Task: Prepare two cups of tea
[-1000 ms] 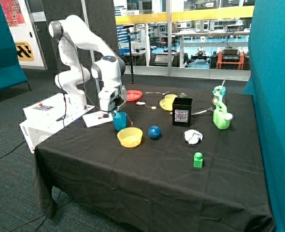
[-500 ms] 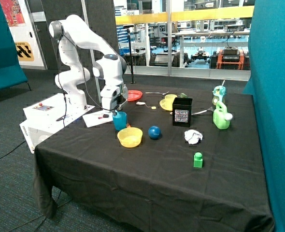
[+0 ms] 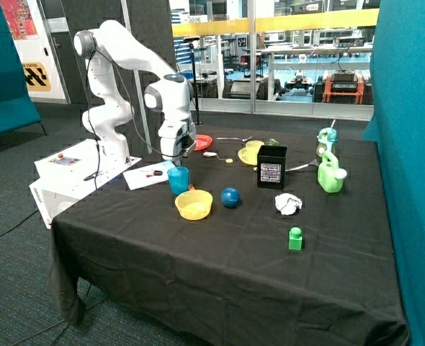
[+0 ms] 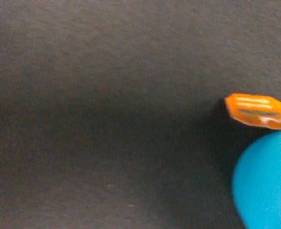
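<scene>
- Scanning from the left, you find the robot's base on a white box (image 3: 68,169) at the table's (image 3: 220,267) edge, with a sheet of white paper (image 3: 146,174) on the black cloth beside it.
- Your end effector (image 3: 175,155) hangs above the blue cup (image 3: 178,180), apart from its rim, a little toward the red plate (image 3: 199,141). You cannot tell from either view whether it is wide or narrow.
- The blue cup stands upright; in the wrist view, only its curved edge (image 4: 266,183) shows, with a small orange piece (image 4: 257,109) just beside it on the cloth.
- A yellow bowl (image 3: 194,204) sits just in front of the blue cup, and a blue ball (image 3: 230,197) lies next to that bowl.
- A tea bag (image 3: 210,153) lies on the cloth between the red plate and the yellow cup (image 3: 253,151), its tag (image 3: 229,161) nearby.
- The yellow cup rests on its saucer (image 3: 245,158), directly behind the black box (image 3: 271,166).
- Further right you see a crumpled paper ball (image 3: 287,204), a green block (image 3: 295,238) and a green watering can (image 3: 330,174).
</scene>
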